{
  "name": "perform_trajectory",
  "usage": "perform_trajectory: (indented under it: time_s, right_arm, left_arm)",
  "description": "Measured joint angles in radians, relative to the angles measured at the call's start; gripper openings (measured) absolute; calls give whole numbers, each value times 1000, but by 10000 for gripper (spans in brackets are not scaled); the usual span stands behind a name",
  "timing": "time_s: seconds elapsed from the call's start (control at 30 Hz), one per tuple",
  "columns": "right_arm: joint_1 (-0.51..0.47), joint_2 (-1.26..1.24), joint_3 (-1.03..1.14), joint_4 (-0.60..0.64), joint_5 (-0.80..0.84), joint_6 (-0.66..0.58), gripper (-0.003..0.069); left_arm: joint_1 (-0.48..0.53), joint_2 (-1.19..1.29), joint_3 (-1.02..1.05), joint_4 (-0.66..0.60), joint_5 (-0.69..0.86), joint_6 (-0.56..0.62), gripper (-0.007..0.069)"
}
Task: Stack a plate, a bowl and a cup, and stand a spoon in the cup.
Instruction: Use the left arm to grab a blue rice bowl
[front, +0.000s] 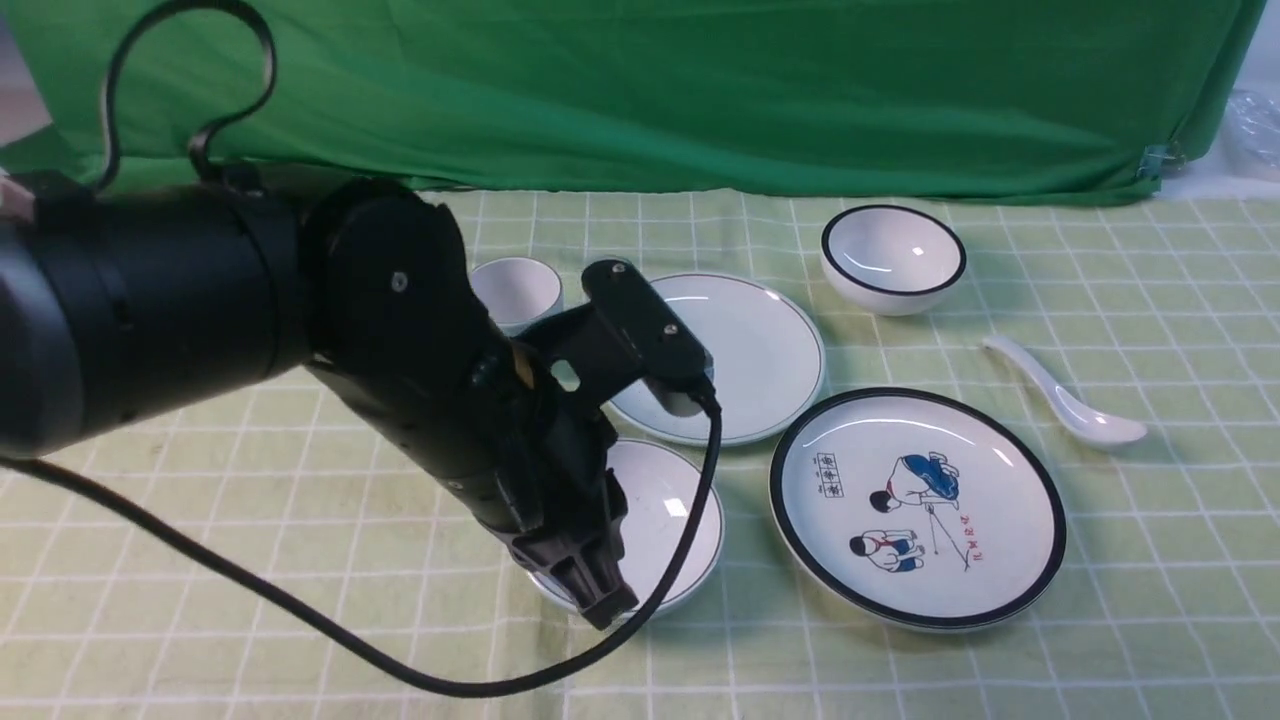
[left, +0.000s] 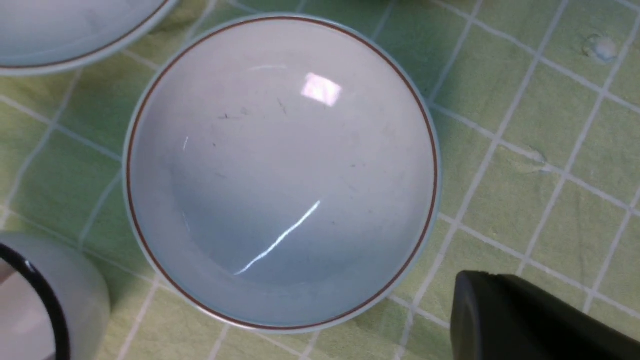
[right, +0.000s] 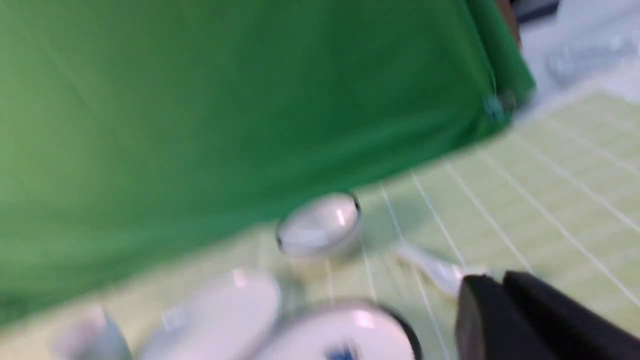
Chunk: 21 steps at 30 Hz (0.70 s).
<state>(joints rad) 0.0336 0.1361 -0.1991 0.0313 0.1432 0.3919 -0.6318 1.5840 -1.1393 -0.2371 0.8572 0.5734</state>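
The left gripper and right gripper are both pressed together, the left above the bowl, maybe to grab it. Beyond, the plate lies flat, good for stacking on; the cup is far left, the spoon right.

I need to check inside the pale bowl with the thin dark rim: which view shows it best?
The left wrist view: the whole bowl and its inside are unobstructed. In the front view, the left arm hides part. The right wrist view doesn't show it.
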Motion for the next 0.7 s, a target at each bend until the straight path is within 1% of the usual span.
perform_trajectory:
  time_s: [0.03, 0.1, 0.13, 0.17, 0.2, 0.23, 0.27, 0.3, 0.33, 0.37, 0.4, 0.43, 0.5, 0.57, 0.6, 0.63, 0.67, 0.7]
  right_arm:
    - [40, 86, -128, 0, 185, -93, 34]
    - [87, 226, -280, -4, 413, -224, 32]
    - [108, 282, -358, -7, 536, -269, 34]
    - [127, 336, -413, -10, 624, -311, 35]
    - [159, 418, -493, -12, 741, -371, 36]
    - [159, 428, -502, -12, 753, -378, 36]
    - [178, 483, -546, -13, 805, -421, 36]
    - [190, 517, -574, -14, 820, -447, 37]
    - [190, 520, -576, -14, 820, -447, 37]
    - [196, 535, -588, -16, 808, -465, 38]
    - [198, 538, -590, -17, 800, -469, 37]
    - [198, 538, -590, -17, 800, -470, 37]
    - [199, 540, -593, -19, 783, -475, 37]
    - [199, 540, -593, -19, 780, -479, 38]
    - [199, 540, -593, -19, 780, -484, 38]
    - [199, 540, -593, -19, 780, -484, 38]
    - [199, 540, -593, -19, 783, -486, 38]
    - [199, 540, -593, -20, 784, -488, 38]
  left_arm:
    - [0, 26, -36, 14, 33, 1, 20]
    - [0, 58, -78, 23, 67, 2, 20]
    - [0, 70, -91, 25, 76, 4, 20]
    - [0, 80, -99, 25, 79, 9, 20]
    - [0, 101, -106, 25, 80, 36, 24]
    - [0, 101, -106, 25, 80, 36, 25]
    - [0, 117, -107, 24, 82, 60, 39]
    - [0, 136, -108, 20, 82, 78, 61]
    - [0, 139, -109, 17, 81, 80, 66]
    - [0, 163, -110, 2, 74, 90, 124]
    - [0, 176, -110, -14, 69, 93, 167]
    - [0, 179, -110, -21, 69, 93, 176]
    - [-18, 208, -110, -30, 56, 101, 299]
    - [-53, 232, -110, 38, 19, 96, 384]
    - [-67, 240, -110, 65, 2, 85, 411]
    - [-70, 242, -110, 84, -2, 80, 417]
    - [-92, 264, -110, 152, -41, 40, 454]
    - [-98, 277, -110, 179, -58, 21, 465]
